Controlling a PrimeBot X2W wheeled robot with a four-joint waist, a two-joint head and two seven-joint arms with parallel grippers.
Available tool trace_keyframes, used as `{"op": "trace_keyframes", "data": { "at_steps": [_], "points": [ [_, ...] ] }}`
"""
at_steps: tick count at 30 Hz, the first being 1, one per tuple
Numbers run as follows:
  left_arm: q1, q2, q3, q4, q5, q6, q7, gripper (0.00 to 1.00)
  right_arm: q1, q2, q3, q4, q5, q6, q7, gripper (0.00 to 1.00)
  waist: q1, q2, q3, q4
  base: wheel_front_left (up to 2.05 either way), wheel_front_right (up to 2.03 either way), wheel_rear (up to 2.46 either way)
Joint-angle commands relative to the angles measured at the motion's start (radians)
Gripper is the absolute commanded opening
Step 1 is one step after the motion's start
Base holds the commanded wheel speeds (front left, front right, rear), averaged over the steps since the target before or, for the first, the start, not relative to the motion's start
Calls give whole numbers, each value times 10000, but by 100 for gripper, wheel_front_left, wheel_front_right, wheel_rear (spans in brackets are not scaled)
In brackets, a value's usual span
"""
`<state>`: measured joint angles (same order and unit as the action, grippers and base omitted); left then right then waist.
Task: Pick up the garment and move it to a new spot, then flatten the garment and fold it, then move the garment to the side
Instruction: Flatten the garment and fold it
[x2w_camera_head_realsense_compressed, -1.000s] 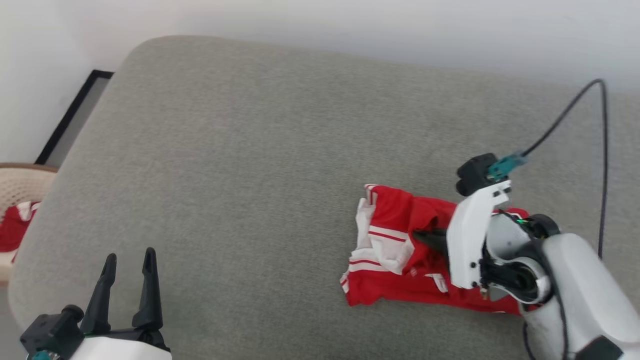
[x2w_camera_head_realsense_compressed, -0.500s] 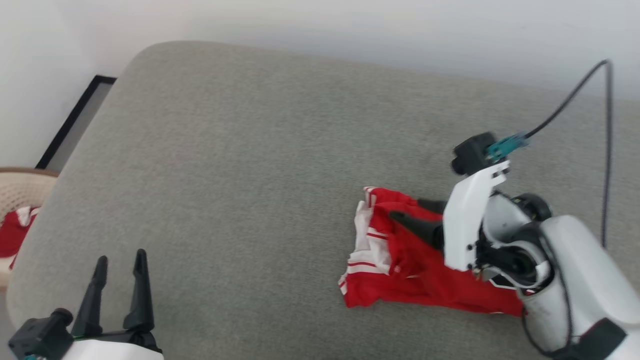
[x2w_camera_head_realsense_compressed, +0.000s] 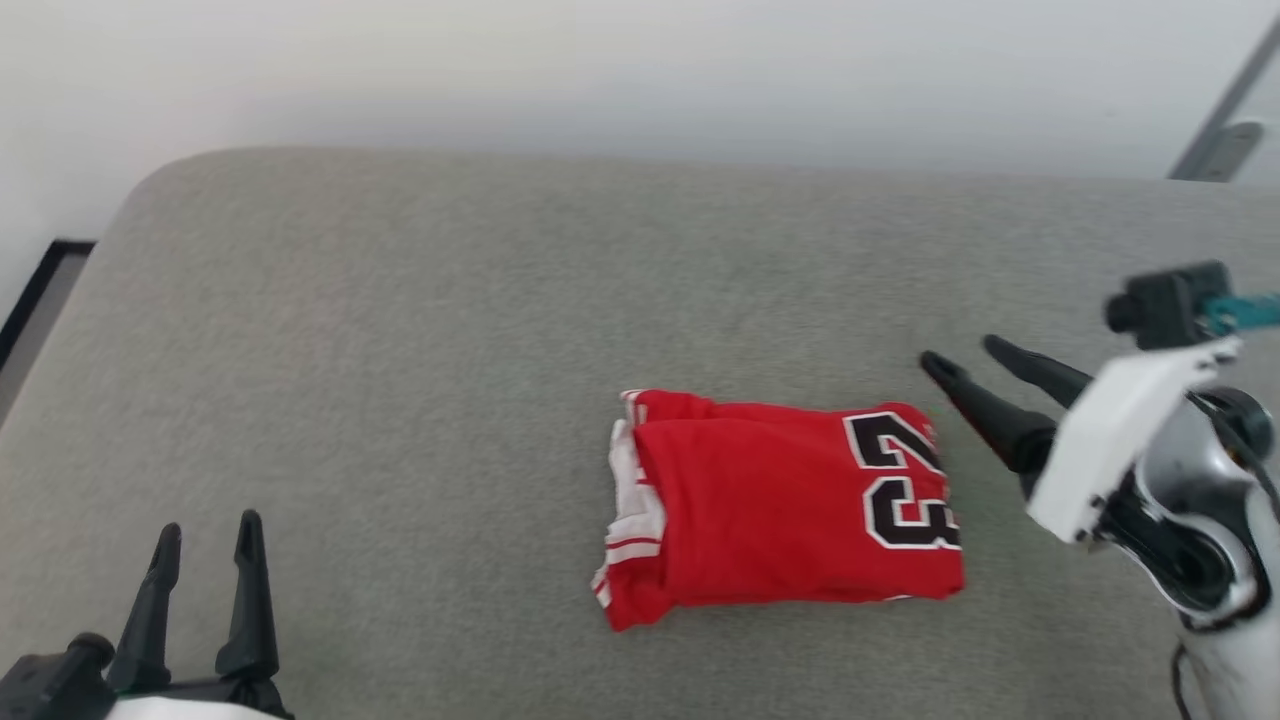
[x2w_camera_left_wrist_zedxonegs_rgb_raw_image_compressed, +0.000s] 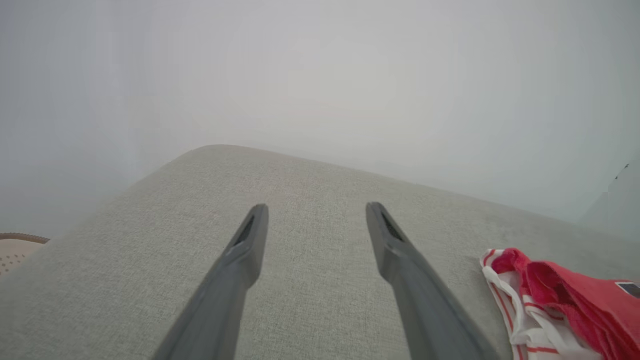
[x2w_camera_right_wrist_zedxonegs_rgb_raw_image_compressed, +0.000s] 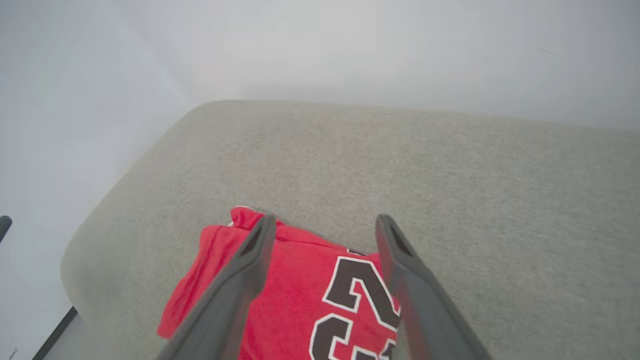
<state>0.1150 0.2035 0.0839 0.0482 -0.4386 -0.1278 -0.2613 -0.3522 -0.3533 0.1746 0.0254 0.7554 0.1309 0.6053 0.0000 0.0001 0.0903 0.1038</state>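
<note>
The garment (x2w_camera_head_realsense_compressed: 775, 505), a red jersey with black "23" lettering and white striped trim at its left end, lies folded in a flat rectangle on the grey cushion (x2w_camera_head_realsense_compressed: 450, 350). To its right my right gripper (x2w_camera_head_realsense_compressed: 965, 355) hangs open and empty above the cushion, fingers pointing left and clear of the cloth. From the right wrist view the garment (x2w_camera_right_wrist_zedxonegs_rgb_raw_image_compressed: 295, 295) lies below the spread fingers (x2w_camera_right_wrist_zedxonegs_rgb_raw_image_compressed: 250, 265). My left gripper (x2w_camera_head_realsense_compressed: 205, 530) stands open and empty at the lower left, far from the jersey. The left wrist view catches the garment's striped end (x2w_camera_left_wrist_zedxonegs_rgb_raw_image_compressed: 545, 310) at its right edge.
A pale wall (x2w_camera_head_realsense_compressed: 640, 70) runs behind the cushion. A dark frame edge (x2w_camera_head_realsense_compressed: 40, 290) shows on the floor at the far left. The rim of a beige basket (x2w_camera_left_wrist_zedxonegs_rgb_raw_image_compressed: 20, 240) peeks in at the left of the left wrist view.
My right gripper has opened, let go of the garment and drawn back to the right. The jersey now lies folded flat with the "23" showing. The head camera has turned right.
</note>
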Motion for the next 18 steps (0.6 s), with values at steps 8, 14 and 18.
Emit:
{"op": "trace_keyframes", "data": {
  "at_steps": [8,14,18],
  "points": [
    [655,155,285,-142,248,-28,-48,100,1639,-420,-776,-319,-433,-4,-2731,100,0,-1,-766,-1030,0,0,0],
    [1014,276,320,-169,288,-29,-48,100,2550,-592,-1069,205,-980,-4,-5047,100,0,-1,-1096,-1312,0,0,0],
    [1177,329,312,-125,242,-29,-48,100,3071,-642,-964,625,-1206,-4,-6402,100,0,-1,-1294,-1385,0,0,0]
  ]
}}
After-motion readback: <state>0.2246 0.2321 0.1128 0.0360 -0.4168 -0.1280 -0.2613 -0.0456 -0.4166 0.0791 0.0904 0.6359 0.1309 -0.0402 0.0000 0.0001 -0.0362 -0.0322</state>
